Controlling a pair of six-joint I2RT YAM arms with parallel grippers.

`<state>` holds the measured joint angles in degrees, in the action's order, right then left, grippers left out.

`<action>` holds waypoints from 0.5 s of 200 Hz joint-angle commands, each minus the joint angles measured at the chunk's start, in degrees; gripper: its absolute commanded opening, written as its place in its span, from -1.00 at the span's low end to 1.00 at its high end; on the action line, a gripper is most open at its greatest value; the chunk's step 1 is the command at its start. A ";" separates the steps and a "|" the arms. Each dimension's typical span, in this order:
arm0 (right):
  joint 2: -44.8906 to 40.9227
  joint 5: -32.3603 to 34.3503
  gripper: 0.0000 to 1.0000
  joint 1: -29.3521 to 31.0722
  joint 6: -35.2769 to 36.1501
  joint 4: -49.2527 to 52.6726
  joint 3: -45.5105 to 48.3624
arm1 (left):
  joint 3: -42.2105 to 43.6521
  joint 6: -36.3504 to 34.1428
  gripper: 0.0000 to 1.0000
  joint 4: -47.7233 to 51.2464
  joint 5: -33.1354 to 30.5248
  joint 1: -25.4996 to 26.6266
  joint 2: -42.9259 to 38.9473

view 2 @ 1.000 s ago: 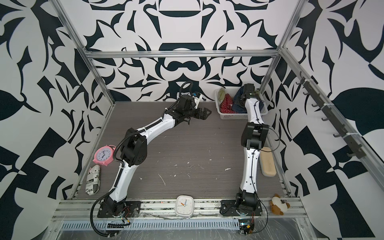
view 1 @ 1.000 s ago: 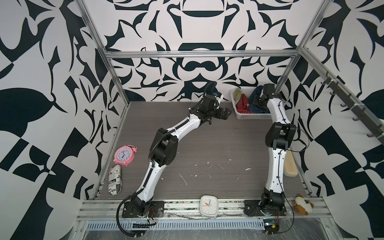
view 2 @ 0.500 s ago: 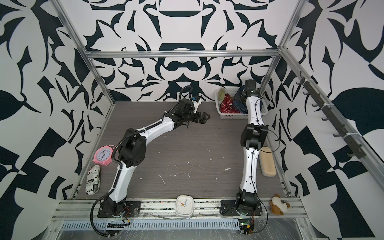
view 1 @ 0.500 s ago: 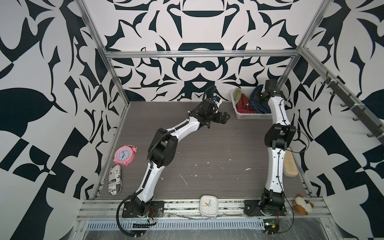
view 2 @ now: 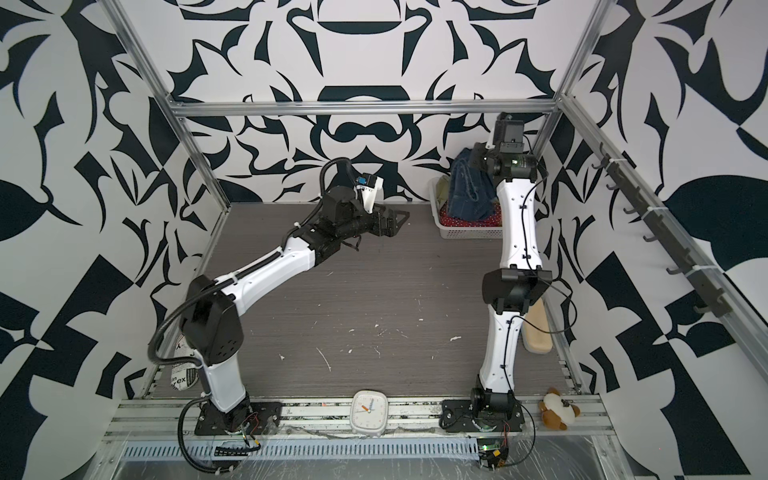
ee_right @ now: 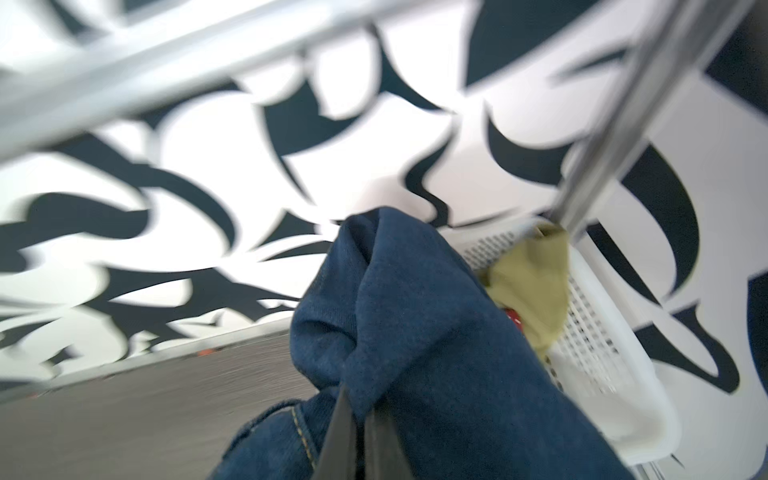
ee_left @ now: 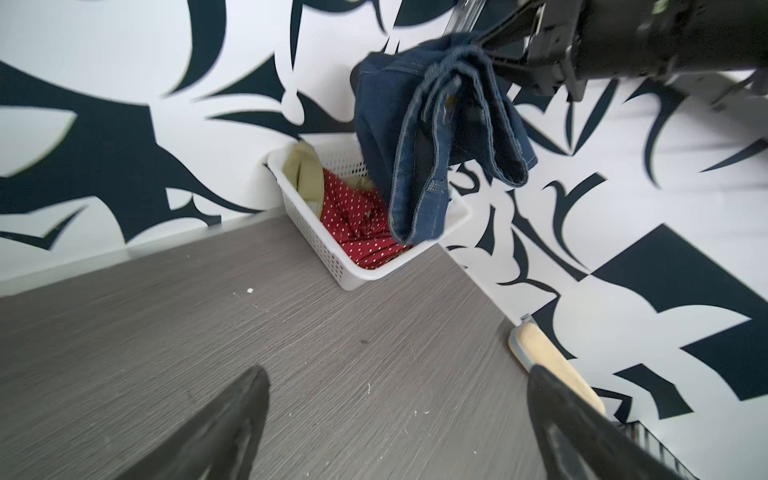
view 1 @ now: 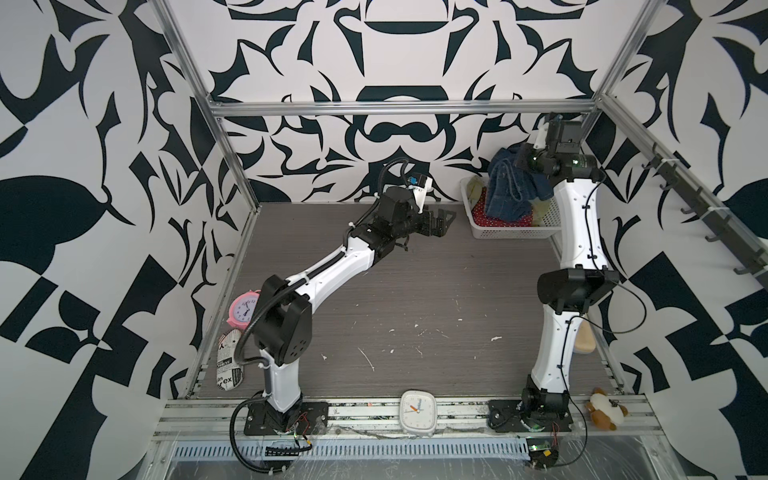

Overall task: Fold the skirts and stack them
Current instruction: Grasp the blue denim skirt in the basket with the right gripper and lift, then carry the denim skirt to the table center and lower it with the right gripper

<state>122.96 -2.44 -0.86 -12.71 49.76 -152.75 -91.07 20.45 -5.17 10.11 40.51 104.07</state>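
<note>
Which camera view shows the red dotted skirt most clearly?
The left wrist view: the red dotted skirt lies exposed in the basket. Both top views show only a small red strip below the denim skirt; the right wrist view shows merely a red speck.

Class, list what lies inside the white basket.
A red dotted skirt and an olive skirt show; the hanging denim skirt covers the rest of the basket.

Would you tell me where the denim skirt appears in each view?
In a top view: denim skirt hangs over the white basket, far right corner.
In a top view: skirt likewise above the basket.
Left wrist: skirt dangling above the basket.
Right wrist: skirt close up, basket behind.
Shared landmark: white basket.
</note>
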 commanded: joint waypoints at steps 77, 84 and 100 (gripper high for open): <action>-30.87 1.43 -1.00 27.88 -3.65 -18.05 34.27 | 25.78 -4.19 0.69 -13.77 -1.30 0.53 -16.53; -32.17 2.56 -1.00 28.83 -4.99 -20.43 38.86 | 27.17 -3.88 0.35 -14.26 -1.38 0.45 -16.85; -33.58 4.46 -1.00 29.43 -7.62 -22.40 46.06 | 31.50 -2.86 -0.45 -16.37 -2.79 0.45 -18.69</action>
<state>90.43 -2.96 28.03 -15.05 38.44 -116.01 -64.25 17.26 -17.78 8.23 40.88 88.09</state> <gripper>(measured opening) 0.057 0.585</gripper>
